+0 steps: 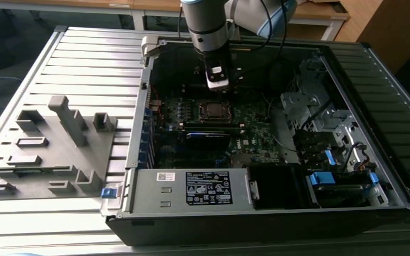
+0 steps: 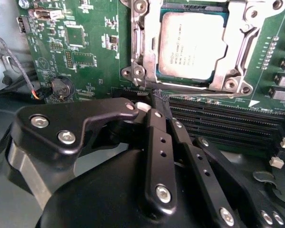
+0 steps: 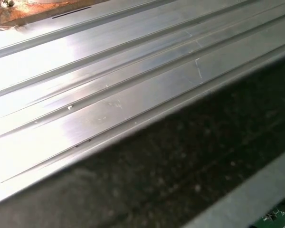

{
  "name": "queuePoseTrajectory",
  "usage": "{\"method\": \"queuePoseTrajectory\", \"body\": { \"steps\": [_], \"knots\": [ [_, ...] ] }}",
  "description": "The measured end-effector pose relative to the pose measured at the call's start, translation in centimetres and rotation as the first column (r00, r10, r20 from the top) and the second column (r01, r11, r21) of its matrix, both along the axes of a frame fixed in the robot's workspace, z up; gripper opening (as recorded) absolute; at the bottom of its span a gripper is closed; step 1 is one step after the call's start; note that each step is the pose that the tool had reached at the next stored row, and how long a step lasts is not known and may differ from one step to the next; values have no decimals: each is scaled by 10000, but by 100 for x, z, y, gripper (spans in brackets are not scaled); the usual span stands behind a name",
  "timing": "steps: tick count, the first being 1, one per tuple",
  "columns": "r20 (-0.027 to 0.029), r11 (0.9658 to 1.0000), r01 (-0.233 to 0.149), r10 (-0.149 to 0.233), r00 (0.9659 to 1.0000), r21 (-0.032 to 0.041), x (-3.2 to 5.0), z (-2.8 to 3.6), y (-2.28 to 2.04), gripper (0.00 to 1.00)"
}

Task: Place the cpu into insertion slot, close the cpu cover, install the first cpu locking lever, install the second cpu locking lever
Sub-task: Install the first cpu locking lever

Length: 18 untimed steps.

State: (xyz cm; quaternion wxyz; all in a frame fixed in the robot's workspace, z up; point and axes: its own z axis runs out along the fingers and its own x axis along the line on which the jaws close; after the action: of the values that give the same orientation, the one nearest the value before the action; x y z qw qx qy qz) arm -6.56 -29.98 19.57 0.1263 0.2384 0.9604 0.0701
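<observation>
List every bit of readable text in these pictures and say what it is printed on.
No text is clear enough to quote.
cpu: several lines of print on its metal top, too blurred to read.
power supply label: dense print, too small to read.
small white sticker beside it: too small to read.

Cpu point(image 2: 192, 45): small flat square chip w/ dull silver-grey metal top, lying flat in the socket on the green board. Cpu cover point(image 2: 149, 47): thin silver metal frame plate w/ square central opening, lying down around the chip, edges overlapping its rim, screws at corners.
</observation>
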Motion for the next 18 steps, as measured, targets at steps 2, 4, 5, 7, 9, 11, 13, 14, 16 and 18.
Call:
{"method": "queuePoseTrajectory", "body": {
  "steps": [2, 4, 5, 7, 9, 11, 13, 14, 16, 18],
  "knots": [
    [1, 10000, 1, -1, 10000, 12, 1, -1, 1, 11],
    [1, 10000, -1, 1, 10000, 13, 1, 0, 0, 11],
    [2, 10000, -1, 1, 10000, 13, 1, -1, -1, 11],
    [10, 10000, -2, 2, 10000, 12, 1, -5, -7, 11],
    [22, 10000, -1, 1, 10000, 11, 0, -12, -18, 11],
    [30, 10000, -1, 1, 10000, 11, 0, -17, -31, 11],
    [38, 10000, 0, 0, 10000, 9, 0, -21, -41, 11],
    [43, 10000, 0, 0, 10000, 10, 1, -23, -45, 11],
    [51, 10000, 0, 0, 10000, 9, 0, -25, -52, 11],
    [58, 10000, -1, 1, 10000, 7, 0, -30, -60, 11]
  ]
}}
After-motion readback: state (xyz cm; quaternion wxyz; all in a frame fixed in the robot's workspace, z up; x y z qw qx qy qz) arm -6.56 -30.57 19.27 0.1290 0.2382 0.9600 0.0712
